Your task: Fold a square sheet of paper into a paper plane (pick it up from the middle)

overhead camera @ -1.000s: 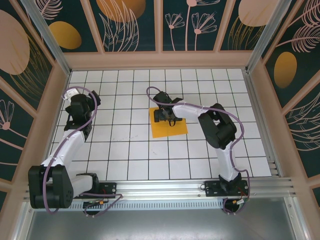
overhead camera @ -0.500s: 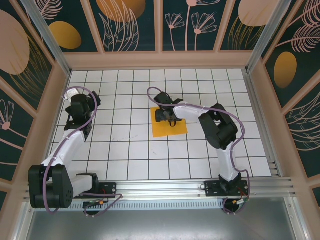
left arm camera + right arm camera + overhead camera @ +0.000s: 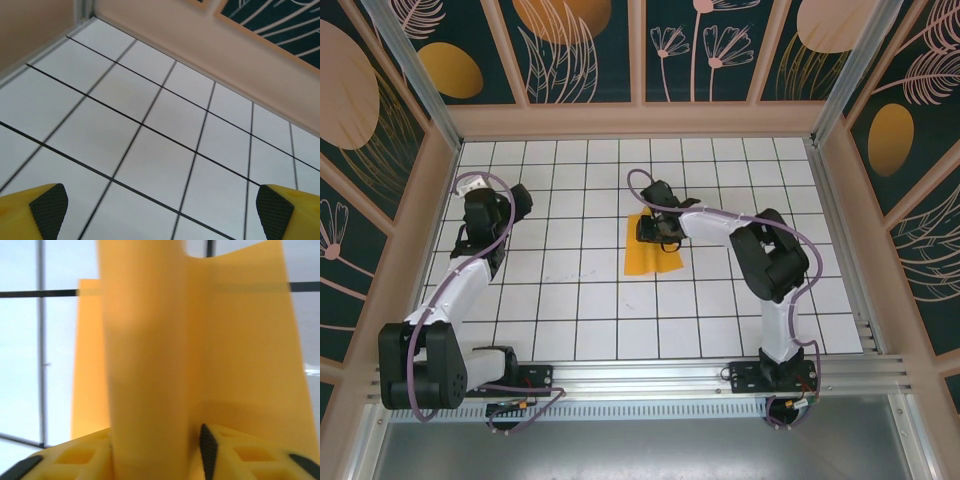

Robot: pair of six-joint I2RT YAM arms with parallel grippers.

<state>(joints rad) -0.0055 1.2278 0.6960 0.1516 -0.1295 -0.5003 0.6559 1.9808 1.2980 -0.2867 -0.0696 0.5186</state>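
Right wrist: sheet (image 3: 240, 365) is pinched up as a ridge by right gripper (image 3: 150, 460).
Top external: sheet is bowed upward under that gripper.
Left gripper (image 3: 160, 207): spread wide over tiles (image 3: 165, 165).

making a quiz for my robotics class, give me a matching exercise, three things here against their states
Things:
1. left gripper
2. right gripper
3. square sheet of paper

States:
a. buckled up into a ridge
b. open above the table, holding nothing
c. closed on a raised fold

Pairs: 1-b; 2-c; 3-a
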